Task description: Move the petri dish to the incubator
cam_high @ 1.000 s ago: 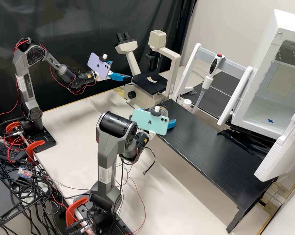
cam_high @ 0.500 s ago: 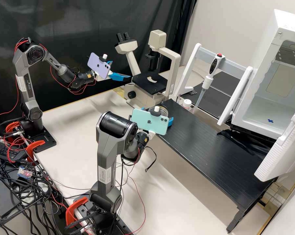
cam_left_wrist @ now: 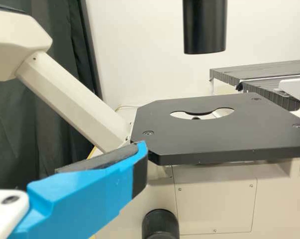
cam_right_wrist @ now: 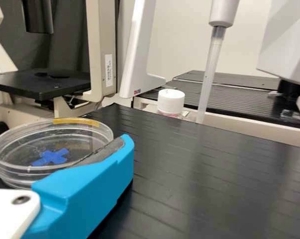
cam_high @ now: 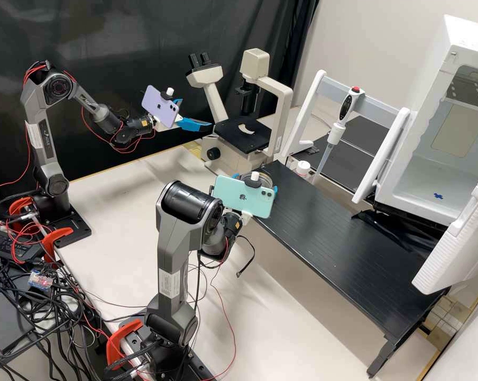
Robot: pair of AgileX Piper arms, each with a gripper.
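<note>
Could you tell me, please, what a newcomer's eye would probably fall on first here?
Probably the big white incubator, its door open, at the high view's right. Next, the lilac phone and mint phone on the arms. In the right wrist view, the petri dish's blue cross catches the eye.

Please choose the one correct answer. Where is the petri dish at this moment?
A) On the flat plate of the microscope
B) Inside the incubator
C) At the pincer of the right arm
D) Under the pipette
C: the round clear petri dish, with a blue cross seen in it, is at the right arm's pincer, by one end of the black shelf.
</note>
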